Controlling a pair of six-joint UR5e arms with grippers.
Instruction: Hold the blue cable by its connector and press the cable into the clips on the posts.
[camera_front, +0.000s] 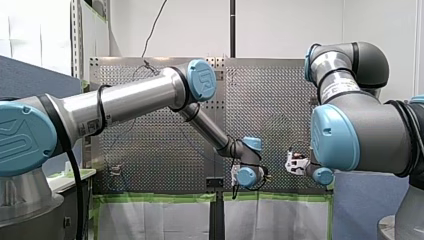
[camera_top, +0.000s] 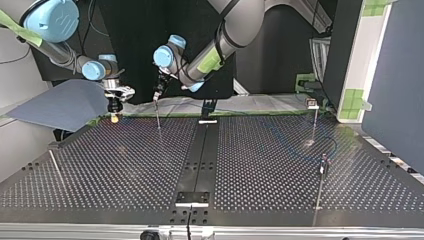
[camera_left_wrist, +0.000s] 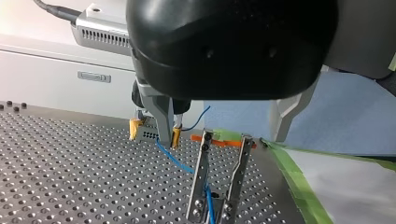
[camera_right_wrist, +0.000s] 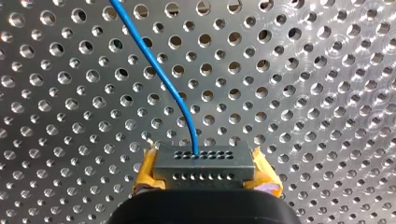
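Holding the connector (camera_right_wrist: 204, 161) firmly is, I judge, the step in hand. In the right wrist view my right gripper (camera_right_wrist: 205, 175) is closed on it. Its yellow pads (camera_right_wrist: 148, 173) squeeze the short ends of a grey block with two rows of small holes. The cable (camera_right_wrist: 194, 142), thin, smooth and blue, leaves one hole and curves off over the upright panel, bright metal drilled in a regular grid.

In the left wrist view the cable sags from the connector and runs through the gap between the two flat metal prongs of a clip, which stand apart and pinch nothing. Doing this well calls for a square, unslipping grip and a lightly taut line, pushed straight in, not sideways.

In the top view my left gripper (camera_top: 158, 122) hangs just beside the right one at the far edge. The posts (camera_top: 314, 122), thin rods with small clips (camera_top: 312, 103), stand well apart at the view's left and right. Whether any clip has cable is too small to tell.

The front view shows both grippers close together, fingers unreadable.
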